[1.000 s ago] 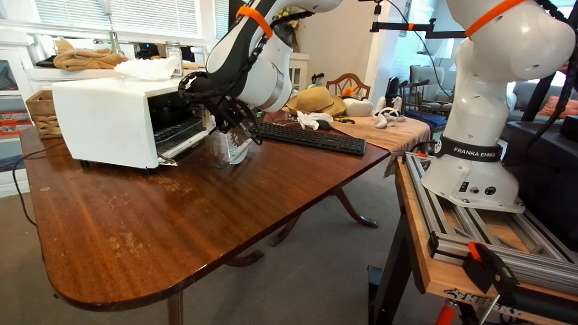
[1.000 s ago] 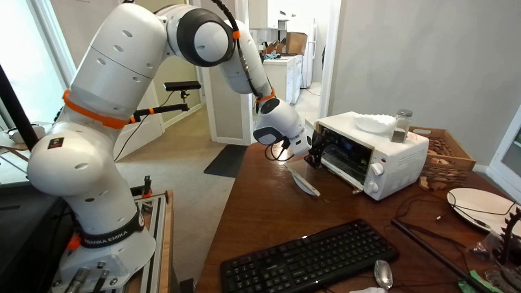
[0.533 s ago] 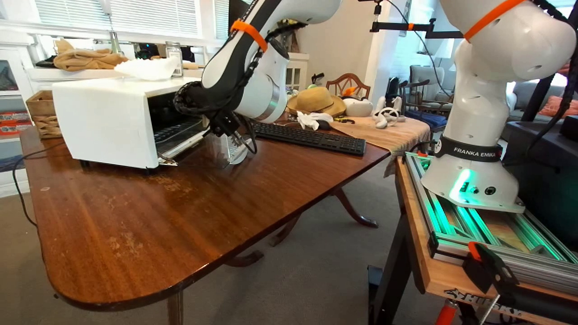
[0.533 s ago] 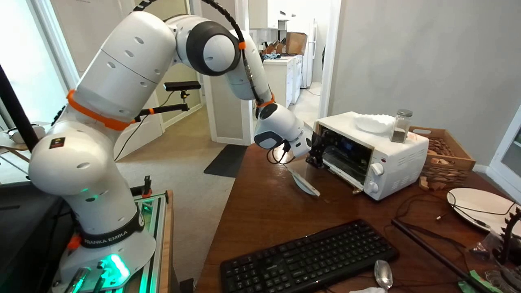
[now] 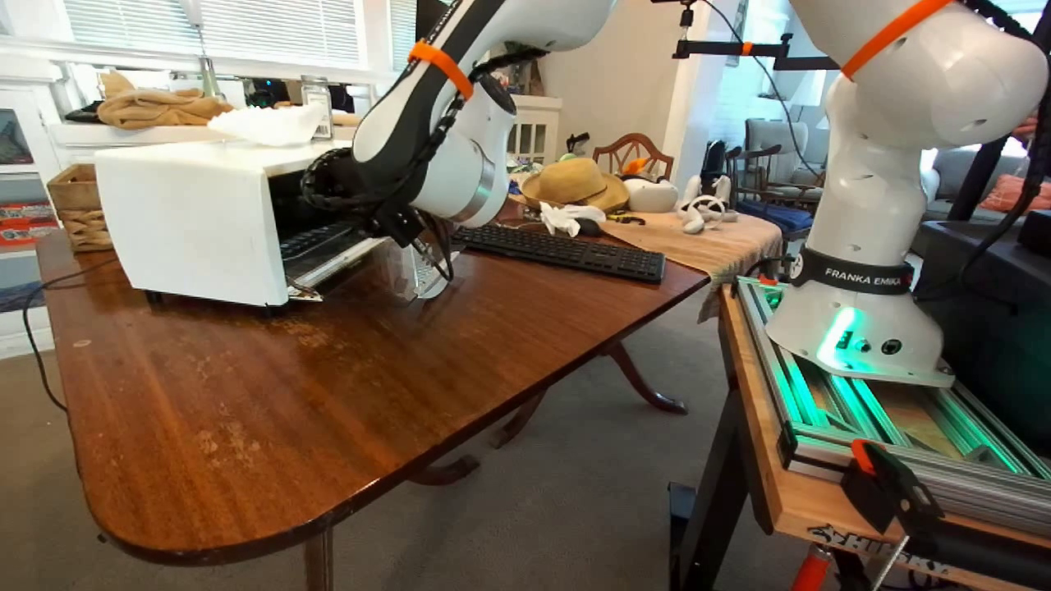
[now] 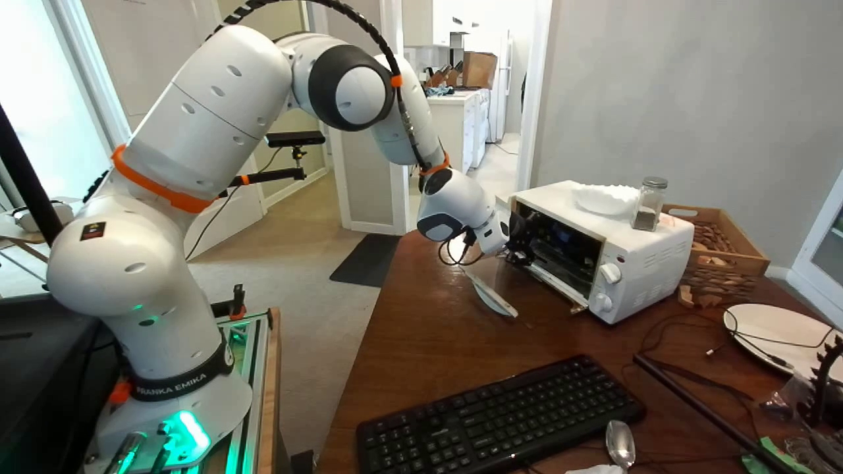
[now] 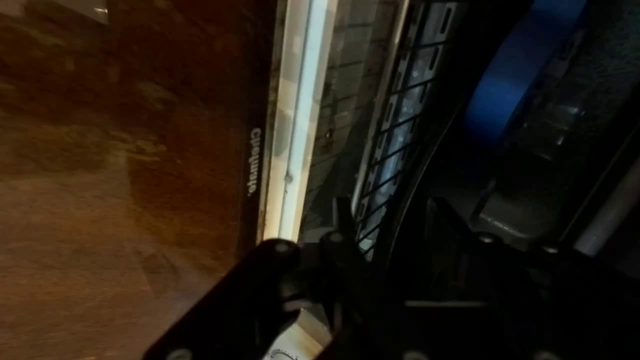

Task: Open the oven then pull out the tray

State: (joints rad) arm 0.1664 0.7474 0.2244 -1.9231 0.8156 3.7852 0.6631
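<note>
The white oven [image 6: 652,263] stands on the table, seen in both exterior views, with its front open and its glass door [image 7: 150,150] lowered; the table shows through the glass. A white curved piece [image 6: 490,296] sits at the door's outer edge. My gripper [image 7: 389,215] reaches into the oven mouth, its two fingers [image 7: 343,215] apart. Between and beyond them runs the dark curved rim of what looks like the tray [image 7: 425,165], above a wire rack [image 7: 395,140]. It is too dark to tell whether either finger touches that rim. In the exterior views the fingertips are hidden.
A white dish [image 6: 606,199] and a glass shaker [image 6: 650,204] stand on top of the oven. Beside it are a wicker basket [image 6: 731,276] and a white plate [image 6: 784,336]. A keyboard [image 6: 500,421] and a spoon [image 6: 620,444] lie on the table. Inside the oven something blue [image 7: 510,85] shows.
The hand has moved farther into the oven opening and slightly lower. A green light has come on at the robot's base. Oven and lowered door stay where they were.
</note>
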